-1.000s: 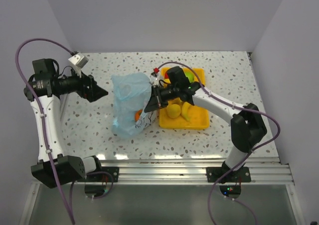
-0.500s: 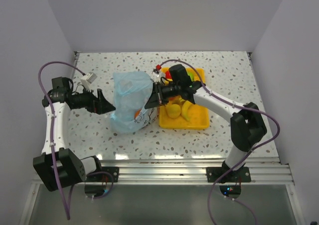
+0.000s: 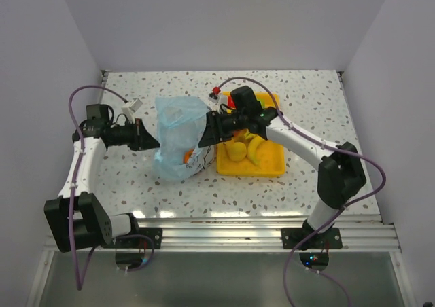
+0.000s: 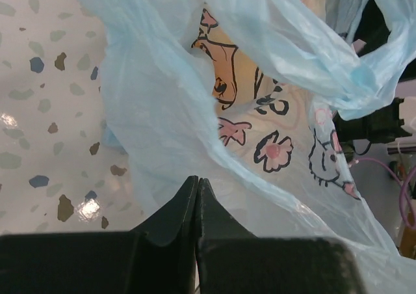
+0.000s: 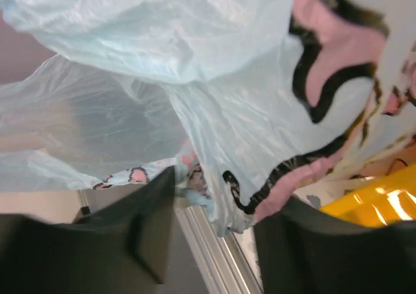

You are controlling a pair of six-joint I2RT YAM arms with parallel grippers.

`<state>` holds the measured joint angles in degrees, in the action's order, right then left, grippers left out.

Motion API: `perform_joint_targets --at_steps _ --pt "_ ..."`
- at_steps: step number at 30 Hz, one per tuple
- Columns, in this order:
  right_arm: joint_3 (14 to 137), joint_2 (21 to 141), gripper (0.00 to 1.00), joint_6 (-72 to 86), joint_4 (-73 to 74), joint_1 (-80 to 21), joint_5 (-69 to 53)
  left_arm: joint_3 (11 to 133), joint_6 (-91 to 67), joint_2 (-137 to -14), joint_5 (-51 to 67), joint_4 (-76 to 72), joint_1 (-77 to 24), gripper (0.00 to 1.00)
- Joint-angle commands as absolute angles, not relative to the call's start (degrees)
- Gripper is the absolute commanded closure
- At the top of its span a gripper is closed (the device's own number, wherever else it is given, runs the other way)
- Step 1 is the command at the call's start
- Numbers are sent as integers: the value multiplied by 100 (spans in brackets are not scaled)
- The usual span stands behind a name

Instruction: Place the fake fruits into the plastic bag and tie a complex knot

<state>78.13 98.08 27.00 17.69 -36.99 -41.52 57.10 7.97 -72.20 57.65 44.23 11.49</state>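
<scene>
One thin translucent light-blue plastic bag [image 3: 178, 134] stands on the speckled table [image 3: 306, 96], with one round orange fruit [image 3: 187, 157] showing through it. One yellow rectangular tray [image 3: 272, 163] just beside it holds one yellow lemon [image 3: 236, 151] and curved bananas [image 3: 255, 149], count unclear. My left gripper [image 4: 197, 188] is pressed together at the bag's left side. My right gripper [image 5: 227, 200] stands apart around film.

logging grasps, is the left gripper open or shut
Shut: left gripper, fingers together at the plastic bag; whether film is pinched, cannot tell.
</scene>
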Motion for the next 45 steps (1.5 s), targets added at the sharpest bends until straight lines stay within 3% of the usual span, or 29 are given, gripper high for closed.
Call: perform_joint_targets --at_steps 1,4,9,20,21,24,25,28,30,32,33,34,37,38,43,44,45 --pt "8366 9334 40 1436 2767 -3665 -3210 5941 932 -7269 5809 4491 1143 100" --pt "8595 9071 18 803 3364 -3665 -2358 5968 1011 -7207 5880 4526 1142 100" --pt "8833 8649 1 -95 3358 -3691 -1048 6152 1213 -7277 6003 4728 1134 100" --pt "9361 9149 1 -3171 2989 -5395 306 6214 1212 -7374 6170 4737 1125 100" --pt "9334 9193 2 -3530 2779 -5623 586 6223 1239 -7365 6240 4781 1116 88" --pt "9150 9316 1 -3980 2313 -5975 1071 6179 1205 -7286 6267 4773 1125 63" --pt "9106 9351 1 -4199 2016 -6046 1211 6161 1195 -7286 6284 4764 1125 48" --pt "8939 9457 1 -4552 1383 -6187 1608 6091 1213 -7233 6223 4746 1116 35" --pt "8833 9509 1 -4815 1083 -6231 1792 6047 1204 -7198 6161 4711 1125 33" --pt "8807 9580 3 -4974 818 -6223 1793 5994 1065 -7111 6030 4536 1116 23" --pt "8807 9641 4 -5114 783 -6223 1776 5959 976 -7076 5977 4413 1116 20" --pt "8807 9659 10 -5159 695 -6223 1784 5898 784 -7032 5924 4177 1090 12" --pt "8929 9799 30 -5221 528 -6231 1845 5766 345 -6970 5592 3676 880 1" --pt "9008 9852 43 -5221 536 -6231 1872 5705 238 -6952 5546 3535 827 0" --pt "9386 10089 80 -5168 589 -6153 1986 5449 -350 -7057 4897 2823 414 0" --pt "9430 10125 85 -5151 589 -6091 2004 5449 -360 -7153 4791 2804 378 3" --pt "9483 10151 99 -5116 580 -6047 2030 5458 -360 -7215 4747 2786 361 9"
